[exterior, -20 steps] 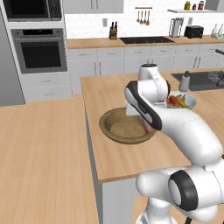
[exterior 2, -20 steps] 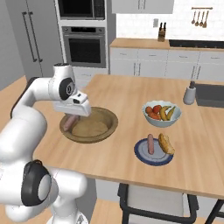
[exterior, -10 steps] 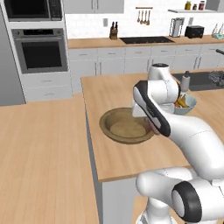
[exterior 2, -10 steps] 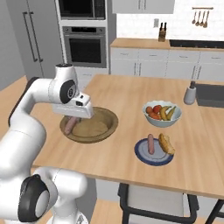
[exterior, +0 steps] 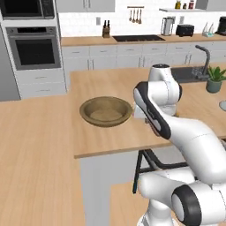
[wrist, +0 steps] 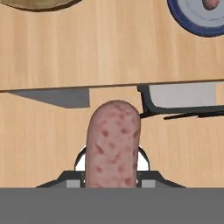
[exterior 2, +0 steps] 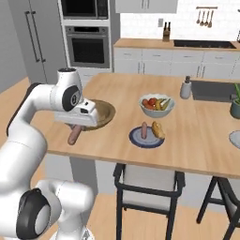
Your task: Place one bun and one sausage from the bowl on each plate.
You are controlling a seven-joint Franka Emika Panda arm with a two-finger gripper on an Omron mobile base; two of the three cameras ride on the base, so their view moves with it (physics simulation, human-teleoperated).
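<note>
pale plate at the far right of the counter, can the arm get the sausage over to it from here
Probably not without the base driving. The gripper holds the sausage at the counter's left end, by the wooden bowl; the pale plate lies far right, beyond the blue plate.

A light wooden island counter (exterior 2: 197, 140) carries the dishes. The brown wooden bowl (exterior: 106, 111) sits toward its left near edge. Right of it stands a white fruit bowl (exterior 2: 156, 105), with the blue-rimmed plate (exterior 2: 146, 137) nearer. The pale grey plate (exterior 2: 235, 138) lies at far right.
</note>
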